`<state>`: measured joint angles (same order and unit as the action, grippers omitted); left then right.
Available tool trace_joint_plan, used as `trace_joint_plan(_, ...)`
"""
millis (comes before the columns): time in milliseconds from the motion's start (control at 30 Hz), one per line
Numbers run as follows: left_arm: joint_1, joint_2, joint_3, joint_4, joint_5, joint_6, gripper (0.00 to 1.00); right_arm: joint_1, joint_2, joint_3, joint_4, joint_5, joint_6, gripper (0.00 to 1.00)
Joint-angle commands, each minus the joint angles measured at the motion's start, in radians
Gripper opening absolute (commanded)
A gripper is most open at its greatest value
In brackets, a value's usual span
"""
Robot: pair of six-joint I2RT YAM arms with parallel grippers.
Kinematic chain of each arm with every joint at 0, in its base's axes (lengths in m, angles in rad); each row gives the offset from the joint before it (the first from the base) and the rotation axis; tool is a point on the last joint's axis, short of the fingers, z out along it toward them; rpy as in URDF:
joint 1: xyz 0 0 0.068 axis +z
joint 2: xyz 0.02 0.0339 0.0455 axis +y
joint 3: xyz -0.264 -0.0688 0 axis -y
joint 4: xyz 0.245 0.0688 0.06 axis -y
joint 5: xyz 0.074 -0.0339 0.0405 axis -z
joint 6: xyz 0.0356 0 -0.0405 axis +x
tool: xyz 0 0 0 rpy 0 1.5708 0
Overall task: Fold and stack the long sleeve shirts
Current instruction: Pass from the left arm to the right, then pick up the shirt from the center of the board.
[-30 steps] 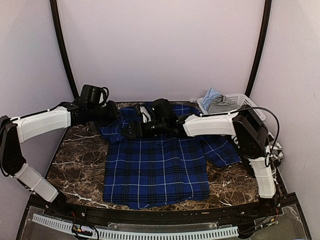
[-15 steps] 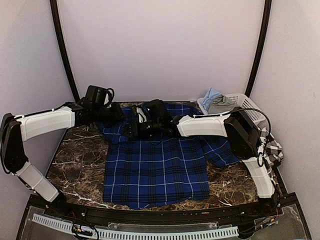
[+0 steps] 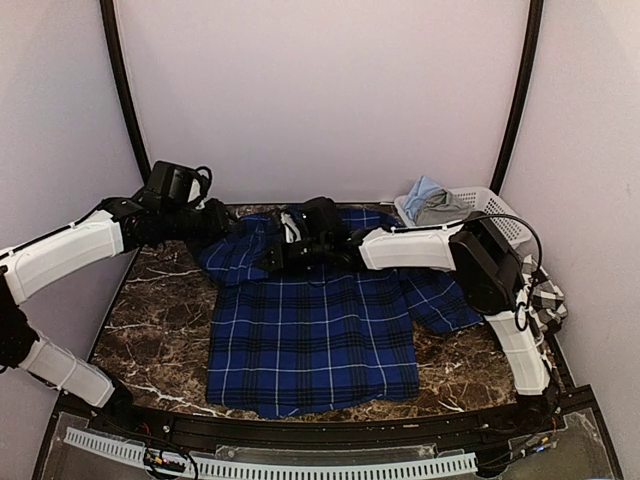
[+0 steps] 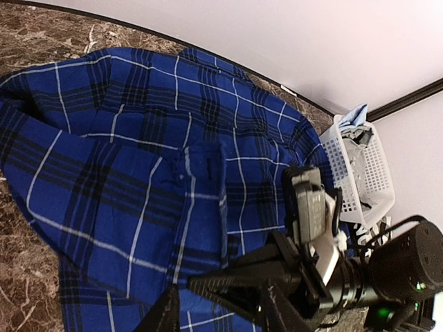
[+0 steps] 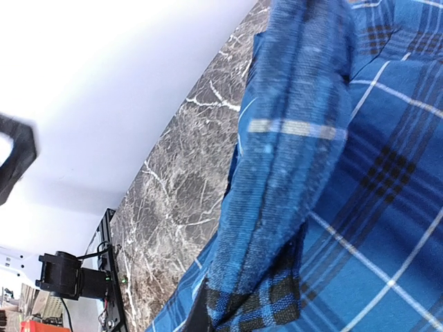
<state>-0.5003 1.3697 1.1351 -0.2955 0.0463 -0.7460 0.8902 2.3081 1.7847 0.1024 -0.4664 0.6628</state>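
Observation:
The royal blue plaid shirt lies spread on the marble table, collar end toward the back wall. My right gripper reaches across to that upper left part and is shut on a raised fold of the blue cloth, which fills the right wrist view. My left gripper hovers over the shirt's back left corner, its fingers apart with nothing between them. The left wrist view shows the blue shirt below it. The black-and-white check shirt lies bunched at the table's right edge, behind the right arm.
A white plastic basket holding light blue and grey cloth stands at the back right corner. Bare marble shows left of the shirt. Walls close in the back and both sides.
My right gripper closed on a fold of the blue shirt near the collar. My left gripper opened, let go of the cloth and drew back up and to the left.

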Motion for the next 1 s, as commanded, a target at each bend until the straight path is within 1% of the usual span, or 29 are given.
trace_joint_plan(0,0.003,-0.103,-0.072,-0.170,0.011,0.027,0.39,-0.026,-0.011,0.037,-0.007,-0.030,-0.045,0.00)
trace_joint_plan(100,0.003,-0.158,-0.151,-0.236,0.056,0.006,0.39,-0.032,-0.007,0.068,-0.045,-0.023,-0.078,0.00)
trace_joint_plan(167,0.002,-0.186,-0.213,-0.256,0.096,-0.018,0.38,-0.036,-0.008,0.081,-0.059,-0.024,-0.090,0.00)
trace_joint_plan(367,-0.023,-0.287,-0.395,-0.294,0.148,-0.112,0.36,-0.050,-0.015,0.104,-0.089,-0.041,-0.118,0.00)
trace_joint_plan(633,-0.130,-0.414,-0.551,-0.382,0.135,-0.276,0.34,-0.074,-0.039,0.138,-0.147,-0.037,-0.178,0.00)
trace_joint_plan(767,-0.170,-0.439,-0.605,-0.391,0.131,-0.333,0.34,-0.090,-0.066,0.151,-0.168,-0.023,-0.204,0.00)
trace_joint_plan(967,-0.226,-0.416,-0.685,-0.353,0.137,-0.382,0.34,-0.103,-0.104,0.171,-0.206,0.003,-0.244,0.00)
